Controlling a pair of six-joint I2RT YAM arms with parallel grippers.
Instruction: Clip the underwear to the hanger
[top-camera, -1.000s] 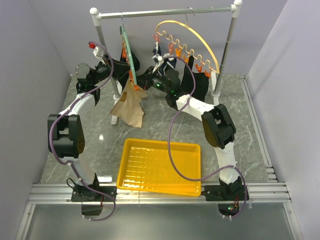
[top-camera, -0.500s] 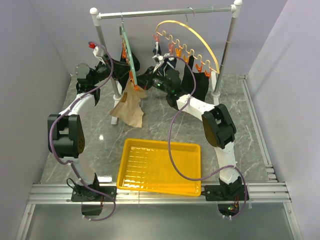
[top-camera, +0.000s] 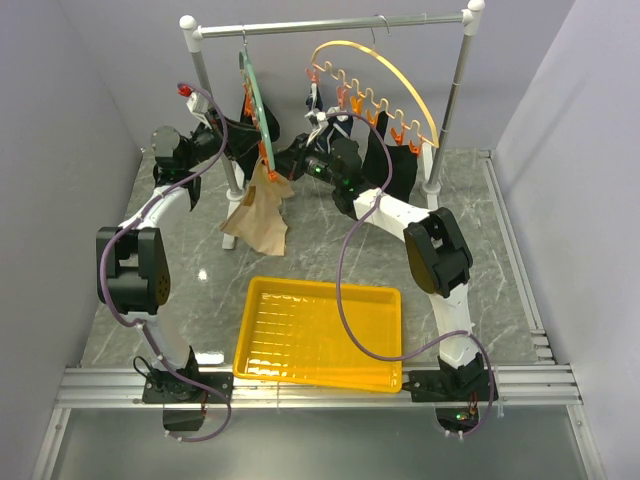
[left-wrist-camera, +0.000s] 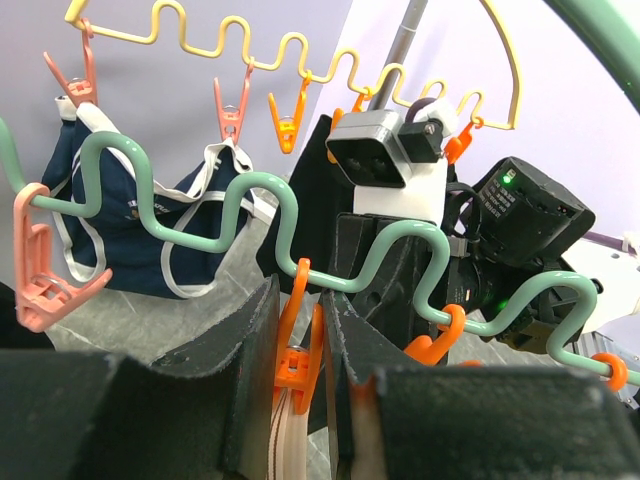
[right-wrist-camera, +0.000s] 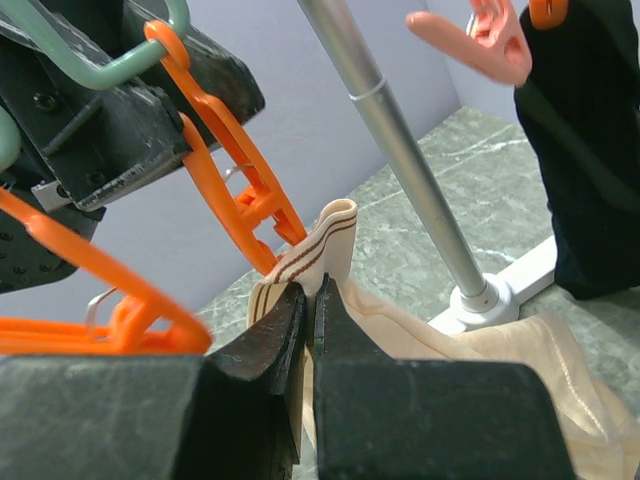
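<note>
The green hanger (top-camera: 257, 105) hangs edge-on from the rack, with its wavy wire (left-wrist-camera: 250, 190) running across the left wrist view. My left gripper (left-wrist-camera: 300, 300) is shut on one of its orange clips (left-wrist-camera: 296, 365), a finger pressing each side. The beige underwear (top-camera: 258, 218) hangs below that clip, and its striped waistband (left-wrist-camera: 283, 435) shows just under it. My right gripper (right-wrist-camera: 309, 290) is shut on the waistband (right-wrist-camera: 325, 240), holding it up at the tip of the orange clip (right-wrist-camera: 240, 195). The rest of the cloth (right-wrist-camera: 450, 350) drapes down.
A yellow arc hanger (top-camera: 400, 80) with orange clips hangs to the right on the rack, and dark garments (top-camera: 395, 165) and a navy brief (left-wrist-camera: 130, 230) hang from it. A rack pole (right-wrist-camera: 410, 160) stands close behind the underwear. A yellow tray (top-camera: 320, 335) lies near the front.
</note>
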